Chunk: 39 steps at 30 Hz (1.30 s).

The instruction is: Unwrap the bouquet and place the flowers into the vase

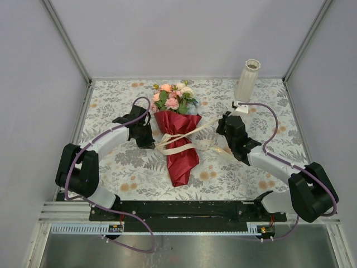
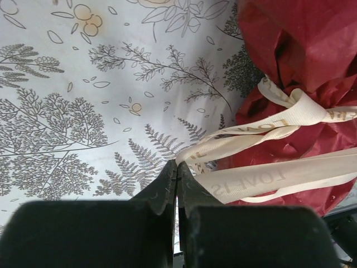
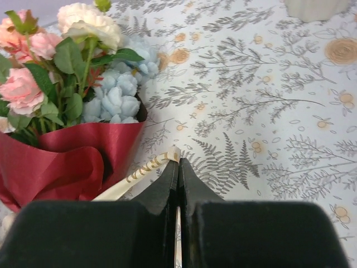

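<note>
The bouquet (image 1: 179, 146) lies mid-table in dark red wrapping paper (image 2: 301, 33), its cream ribbon (image 1: 177, 140) still knotted round the waist. The flowers (image 1: 173, 97), pink, cream and pale blue, point to the far side and fill the left of the right wrist view (image 3: 83, 61). My left gripper (image 2: 177, 166) is shut on one ribbon tail (image 2: 268, 177) at the bouquet's left (image 1: 150, 143). Shut on the other ribbon tail (image 3: 142, 172), my right gripper (image 3: 178, 160) draws it taut to the right (image 1: 223, 121). The cream ribbed vase (image 1: 247, 78) stands upright at the back right.
A floral printed tablecloth (image 1: 128, 167) covers the table. Grey walls close in the left, right and far sides. The vase base (image 3: 309, 6) shows just beyond the right gripper. A black rail (image 1: 184, 209) runs along the near edge.
</note>
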Each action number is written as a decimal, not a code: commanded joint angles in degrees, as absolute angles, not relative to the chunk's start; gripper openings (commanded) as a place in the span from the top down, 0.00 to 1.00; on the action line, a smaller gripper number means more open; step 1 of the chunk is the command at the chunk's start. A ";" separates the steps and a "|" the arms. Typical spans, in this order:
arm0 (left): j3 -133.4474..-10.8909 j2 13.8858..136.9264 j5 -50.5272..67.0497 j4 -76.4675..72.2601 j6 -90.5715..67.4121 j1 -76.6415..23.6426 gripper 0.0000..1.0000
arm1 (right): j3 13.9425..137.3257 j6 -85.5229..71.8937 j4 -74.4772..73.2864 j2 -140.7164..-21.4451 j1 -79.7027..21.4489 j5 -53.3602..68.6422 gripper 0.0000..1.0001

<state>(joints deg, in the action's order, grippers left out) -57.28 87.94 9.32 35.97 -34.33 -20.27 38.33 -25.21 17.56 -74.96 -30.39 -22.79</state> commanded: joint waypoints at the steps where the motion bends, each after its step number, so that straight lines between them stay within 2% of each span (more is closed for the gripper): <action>1: -58.36 87.89 7.29 36.21 -34.89 -19.95 1.00 | 38.85 -27.07 15.66 -72.69 -29.88 -37.33 1.00; 13: -62.57 87.01 10.80 35.95 -33.05 -19.95 1.00 | 39.03 -30.85 7.47 -70.23 -27.69 -44.81 1.00; 14: -62.75 86.84 12.29 35.16 -32.61 -20.04 0.90 | 38.50 -30.85 7.38 -69.44 -27.42 -45.43 1.00; 16: -62.40 85.18 15.89 32.80 -32.17 -20.04 0.54 | 37.62 -30.67 7.30 -67.07 -26.90 -45.70 1.00; 17: -62.58 83.86 16.26 32.26 -32.08 -20.04 0.41 | 37.27 -30.85 7.03 -66.10 -26.55 -45.88 1.00; 18: -62.67 82.89 15.91 32.08 -31.82 -20.04 0.35 | 37.09 -31.02 6.51 -65.22 -26.46 -46.40 1.00; 25: -64.78 80.33 9.32 35.24 -29.45 -19.86 0.31 | 35.25 -36.03 3.16 -60.30 -26.28 -51.32 1.00; 29: -63.37 82.44 12.30 33.93 -29.97 -19.78 0.32 | 34.63 -35.86 3.78 -60.90 -25.84 -51.68 1.00; 31: -63.54 84.02 14.93 33.49 -30.15 -19.78 0.35 | 34.63 -33.24 5.96 -61.87 -25.14 -47.31 1.00; 32: -63.98 84.55 15.46 33.57 -30.23 -19.78 0.36 | 34.80 -31.31 7.19 -62.57 -25.14 -43.80 0.96; 35: -66.18 85.86 14.68 35.24 -30.67 -19.60 0.36 | 38.04 -31.98 0.99 -63.46 -25.14 -36.93 0.60; 36: -66.27 86.13 14.94 35.24 -31.02 -19.34 0.36 | 39.19 -31.56 0.44 -63.37 -25.14 -34.22 0.54; 39: -65.48 87.18 18.44 35.16 -32.16 -17.59 0.39 | 41.48 -27.70 -1.15 -63.19 -25.14 -23.06 0.49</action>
<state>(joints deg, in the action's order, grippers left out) -63.33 86.43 13.98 35.46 -30.76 -19.64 36.51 -31.75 0.40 -63.53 -25.36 -36.73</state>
